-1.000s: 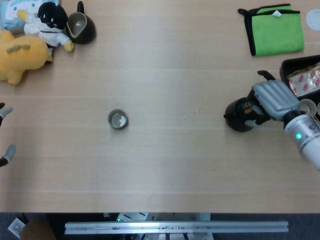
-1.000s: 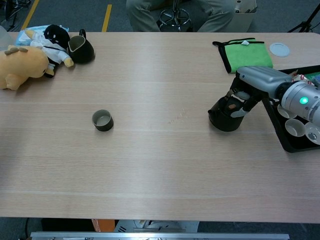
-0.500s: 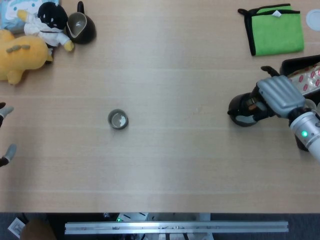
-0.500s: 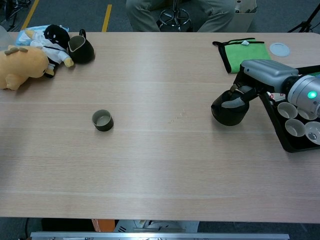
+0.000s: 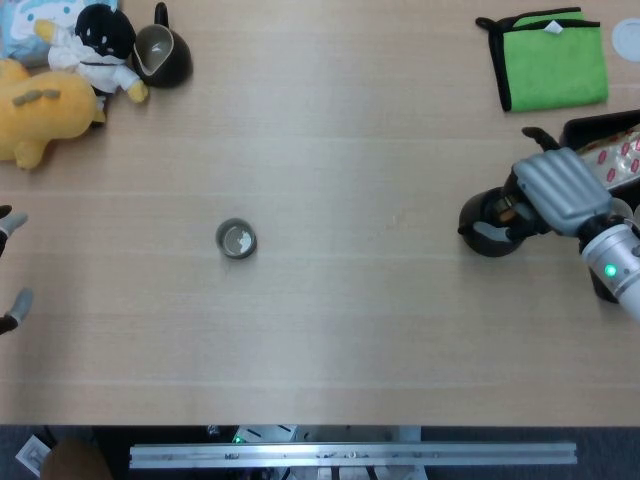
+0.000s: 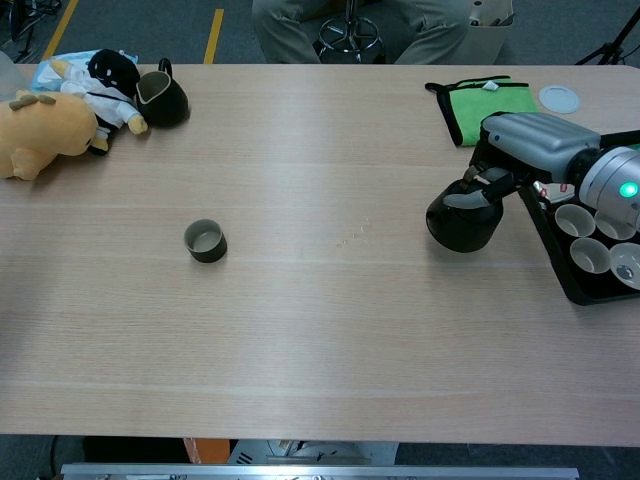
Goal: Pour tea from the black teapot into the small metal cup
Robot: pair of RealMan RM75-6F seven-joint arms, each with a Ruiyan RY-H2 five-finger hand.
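Observation:
The small metal cup (image 5: 236, 240) (image 6: 205, 241) stands alone left of the table's middle. Far to its right is the round black teapot (image 5: 486, 228) (image 6: 459, 220). My right hand (image 5: 558, 190) (image 6: 528, 145) comes in from the right and grips the teapot at its top and handle side, fingers wrapped over it. Whether the pot touches the table I cannot tell. Only the fingertips (image 5: 12, 224) of my left hand (image 5: 10, 265) show at the left edge of the head view, spread apart and holding nothing.
A black pitcher (image 5: 163, 55) and plush toys (image 5: 45, 105) lie at the back left. A green cloth (image 5: 553, 62) and a white lid (image 6: 560, 98) sit at the back right. A black tray (image 6: 590, 290) with white cups (image 6: 588, 254) is beside the right hand.
My right hand has moved the teapot a little; whether it has raised it I cannot tell. The cup and the left hand have not moved.

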